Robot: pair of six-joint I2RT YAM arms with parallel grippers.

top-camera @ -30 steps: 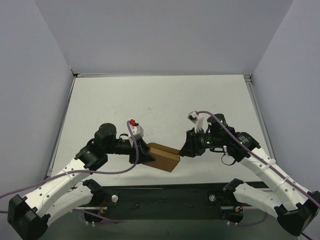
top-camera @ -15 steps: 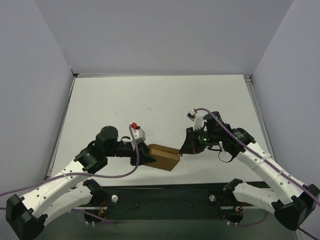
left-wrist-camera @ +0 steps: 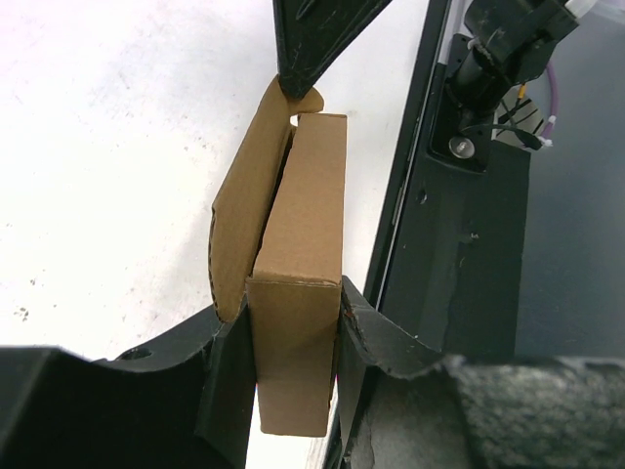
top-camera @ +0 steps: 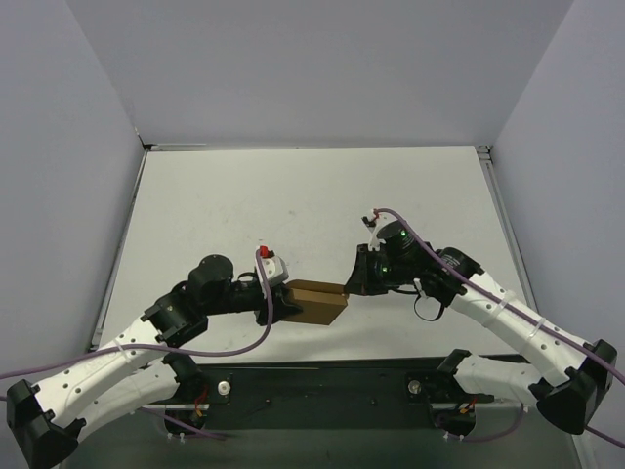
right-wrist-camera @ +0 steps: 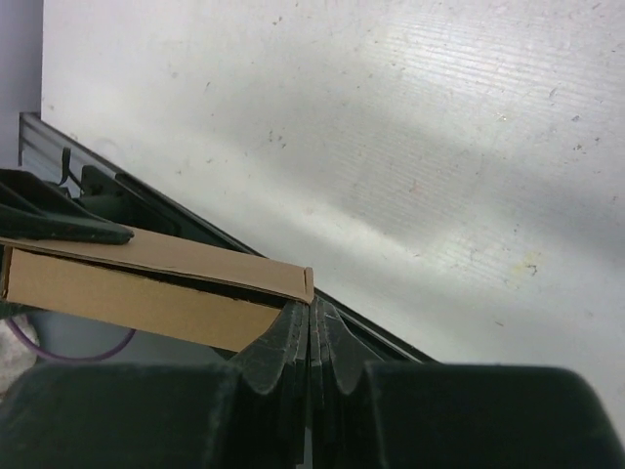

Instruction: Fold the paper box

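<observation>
A white table [top-camera: 293, 195] is enclosed on three sides by plain pale grey walls: a back wall [top-camera: 322, 68], a left wall [top-camera: 59, 195] and a right wall [top-camera: 576, 147]. The table is lit softly and evenly, and small dark specks [right-wrist-camera: 276, 140] are seen on it. A black strip [top-camera: 322, 381] is fixed along its near edge, and thin metal trim [top-camera: 312, 148] is seen where it meets the back wall.

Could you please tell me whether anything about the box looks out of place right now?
Yes: the paper box, gripped at one end by the left claw, has its long side flap gaping away from the body, rounded tab untucked, where the shut right claw meets it.
</observation>
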